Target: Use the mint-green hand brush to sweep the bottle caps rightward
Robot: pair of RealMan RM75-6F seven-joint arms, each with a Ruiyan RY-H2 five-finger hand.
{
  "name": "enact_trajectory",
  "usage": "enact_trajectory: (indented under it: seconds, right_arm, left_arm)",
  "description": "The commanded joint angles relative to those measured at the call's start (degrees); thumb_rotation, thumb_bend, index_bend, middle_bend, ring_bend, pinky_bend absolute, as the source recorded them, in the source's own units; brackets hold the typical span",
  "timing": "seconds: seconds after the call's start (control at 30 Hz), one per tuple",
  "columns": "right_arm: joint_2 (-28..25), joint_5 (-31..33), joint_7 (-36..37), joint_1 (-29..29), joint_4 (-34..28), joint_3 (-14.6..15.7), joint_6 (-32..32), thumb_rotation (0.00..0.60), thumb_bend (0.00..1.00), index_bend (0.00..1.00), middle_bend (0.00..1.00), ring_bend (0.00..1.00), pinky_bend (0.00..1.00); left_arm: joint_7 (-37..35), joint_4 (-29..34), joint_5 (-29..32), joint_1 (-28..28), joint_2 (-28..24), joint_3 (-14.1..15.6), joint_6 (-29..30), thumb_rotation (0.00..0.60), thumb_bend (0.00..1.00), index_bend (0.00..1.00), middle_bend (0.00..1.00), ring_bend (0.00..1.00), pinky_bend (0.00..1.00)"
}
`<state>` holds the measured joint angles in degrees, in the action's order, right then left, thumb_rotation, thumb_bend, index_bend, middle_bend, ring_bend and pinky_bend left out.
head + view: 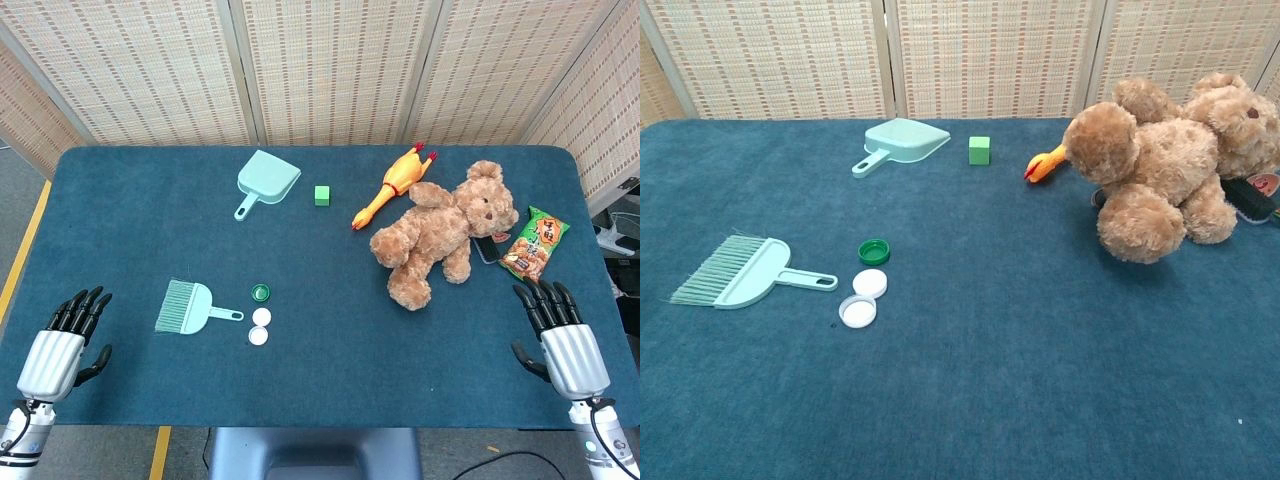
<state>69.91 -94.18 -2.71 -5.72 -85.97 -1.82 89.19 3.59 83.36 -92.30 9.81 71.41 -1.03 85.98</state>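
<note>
The mint-green hand brush (190, 308) (742, 272) lies flat on the blue table, bristles to the left and handle pointing right. Just past the handle's tip sit three bottle caps in a short column: a green cap (261, 292) (873, 251), a white cap (262, 316) (870, 283) and another white cap (258, 336) (857, 312). My left hand (62, 345) hovers above the near left edge, fingers spread, holding nothing, well left of the brush. My right hand (558, 335) hovers above the near right edge, also holding nothing. Neither hand shows in the chest view.
A mint-green dustpan (264, 181) (897, 143) and a small green cube (322, 195) (980, 150) lie at the back. A rubber chicken (392, 185), a brown teddy bear (445, 230) (1165, 165) and a snack packet (534, 243) occupy the right side.
</note>
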Motion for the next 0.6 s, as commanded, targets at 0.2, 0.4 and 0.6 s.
enact_trajectory:
  seconds: [0.2,0.4,0.6]
  right_arm:
    - [-0.4,-0.2,0.7,0.1,-0.2,-0.1,0.5,0.600,0.24,0.00,0.00,0.00,0.00]
    - [-1.1,-0.7,0.6,0.9,-0.9,-0.2,2.5,0.600,0.24,0.00,0.00,0.00,0.00]
    - [-1.0,-0.4,-0.1,1.0,-0.9,-0.4,2.4,0.600,0.24,0.00,0.00,0.00,0.00]
  left_arm:
    - [0.0,-0.5,-1.3,0.4,0.5,0.9,-0.6,0.600,0.40,0.00,0.00,0.00,0.14]
    - [0.1,-3.1,-3.2,2.9,3.0,1.9,-4.3,0.600,0.40,0.00,0.00,0.04,0.24]
    - [3.0,-5.4,-3.7,7.4,7.2,1.0,-10.0,0.600,0.40,0.10,0.14,0.41,0.58]
